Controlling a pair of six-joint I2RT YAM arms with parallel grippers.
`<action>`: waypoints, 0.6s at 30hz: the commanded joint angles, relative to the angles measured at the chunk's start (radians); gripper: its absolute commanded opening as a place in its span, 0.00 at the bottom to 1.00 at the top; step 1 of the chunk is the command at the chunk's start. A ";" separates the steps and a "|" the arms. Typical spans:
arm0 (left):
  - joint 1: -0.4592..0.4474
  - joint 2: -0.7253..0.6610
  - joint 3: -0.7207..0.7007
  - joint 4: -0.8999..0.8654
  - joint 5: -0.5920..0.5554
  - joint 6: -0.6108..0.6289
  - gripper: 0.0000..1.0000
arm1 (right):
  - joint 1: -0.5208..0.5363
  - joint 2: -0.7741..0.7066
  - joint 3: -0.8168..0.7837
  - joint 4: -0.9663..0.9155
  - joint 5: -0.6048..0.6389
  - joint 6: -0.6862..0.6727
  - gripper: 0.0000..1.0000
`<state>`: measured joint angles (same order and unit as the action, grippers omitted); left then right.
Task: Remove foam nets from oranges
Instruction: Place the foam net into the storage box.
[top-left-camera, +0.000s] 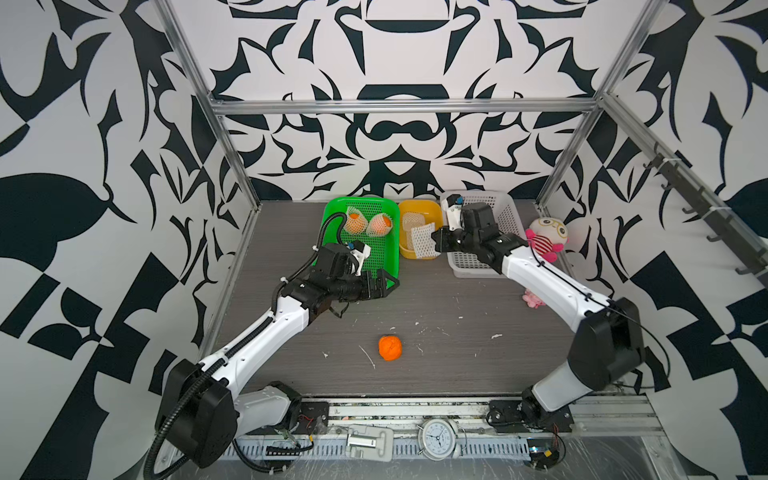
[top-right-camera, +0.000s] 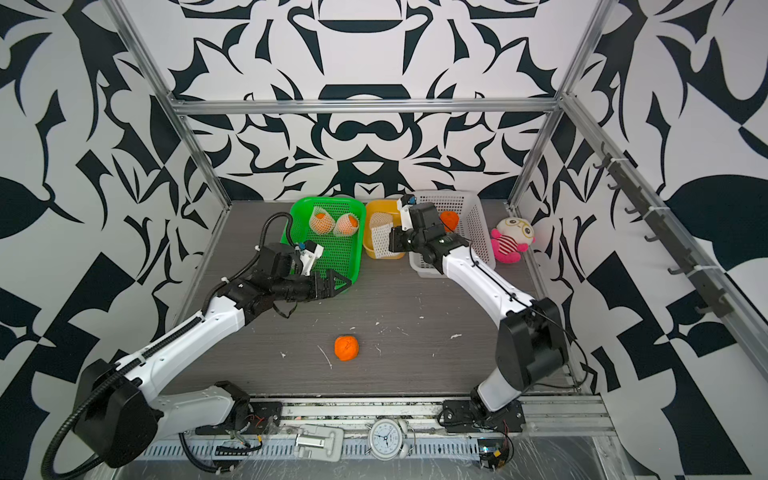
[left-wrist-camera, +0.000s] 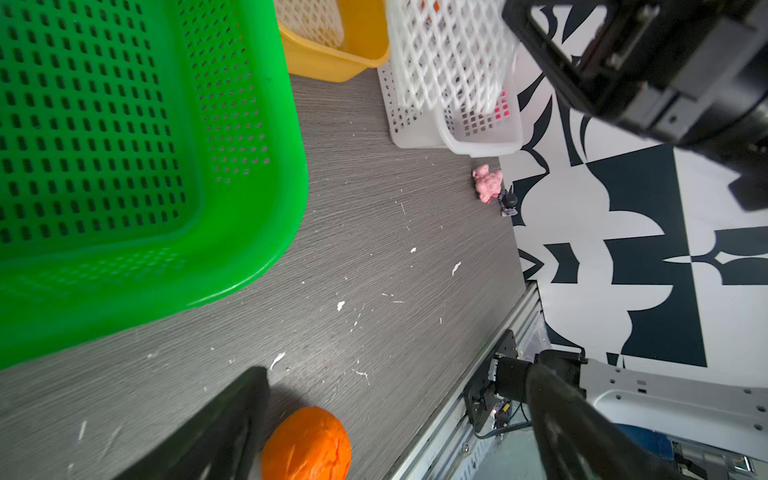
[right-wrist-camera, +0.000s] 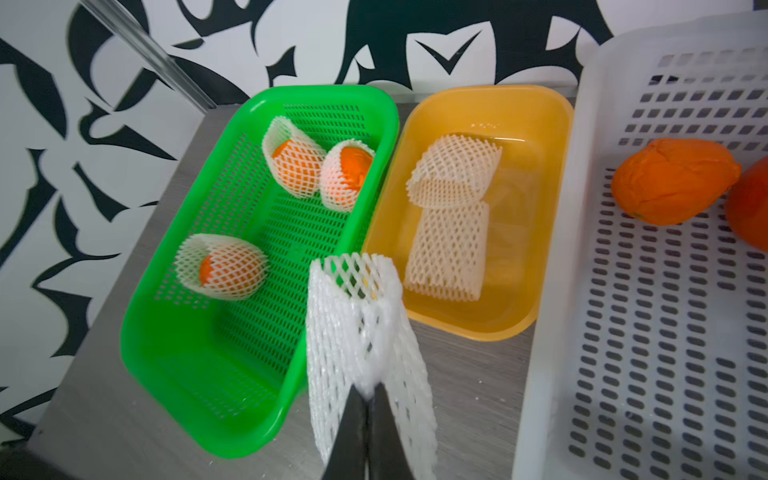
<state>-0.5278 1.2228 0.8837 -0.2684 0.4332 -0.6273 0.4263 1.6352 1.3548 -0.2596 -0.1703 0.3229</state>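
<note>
White foam net (right-wrist-camera: 365, 345) hung pinched in the closed right gripper (right-wrist-camera: 367, 395) near the yellow tub (right-wrist-camera: 540, 270); dropping it in seemed the next move. Left gripper (top-left-camera: 390, 282) gaped empty; a bare orange (top-left-camera: 390, 348) lay on the table (top-left-camera: 457, 365).

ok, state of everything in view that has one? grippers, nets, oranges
left gripper: open, empty
right gripper: shut on the stripped net
stripped net: empty, not yet released
green-basket oranges: three, all netted
yellow-tub nets: two, loose, empty
white-basket oranges: two showing, bare
table orange: bare, lying loose
</note>
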 joint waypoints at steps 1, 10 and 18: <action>0.010 0.012 0.021 -0.039 -0.007 0.029 1.00 | -0.004 0.093 0.153 -0.090 0.118 -0.073 0.00; 0.038 0.023 0.014 -0.035 0.008 0.049 0.99 | -0.006 0.390 0.522 -0.218 0.285 -0.106 0.00; 0.062 0.025 -0.009 -0.017 0.031 0.049 0.99 | -0.008 0.547 0.735 -0.275 0.421 -0.136 0.00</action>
<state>-0.4744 1.2457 0.8841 -0.2817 0.4423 -0.5919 0.4206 2.1860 2.0106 -0.4980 0.1528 0.2127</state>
